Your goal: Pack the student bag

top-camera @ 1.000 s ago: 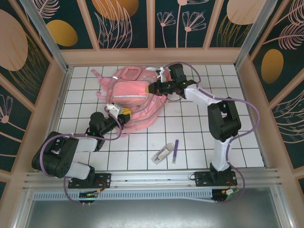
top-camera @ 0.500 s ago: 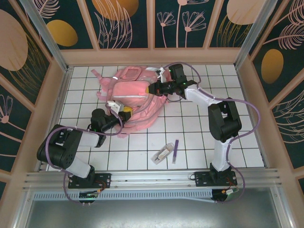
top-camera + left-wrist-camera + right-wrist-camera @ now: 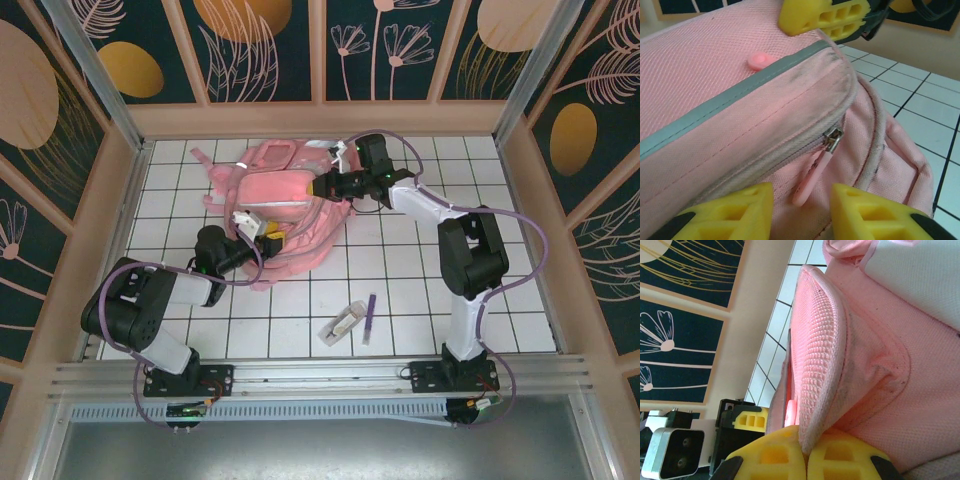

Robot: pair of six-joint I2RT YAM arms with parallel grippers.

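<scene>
Fingers of the left gripper are standing spread on either side of the pink zip pull, not closing on it; the student bag is lying slumped on the far part of the table, a little left of centre; the right gripper is pressing its fingers together on a padded edge of the bag, holding a fold of it. The bag is looking soft and floppy, probably light while empty, so it is likely to sag and slide when tugged; the zip pull is offering the best hold for opening the pocket, with the pinched edge bracing the cloth against the drag. Nearer and to the right, a small clear packet and a purple pen are lying side by side, well apart from the bag. The table is showing a white tiled grid, smooth and likely slippery; wooden walls with dark floral panels are closing it in on three sides.
</scene>
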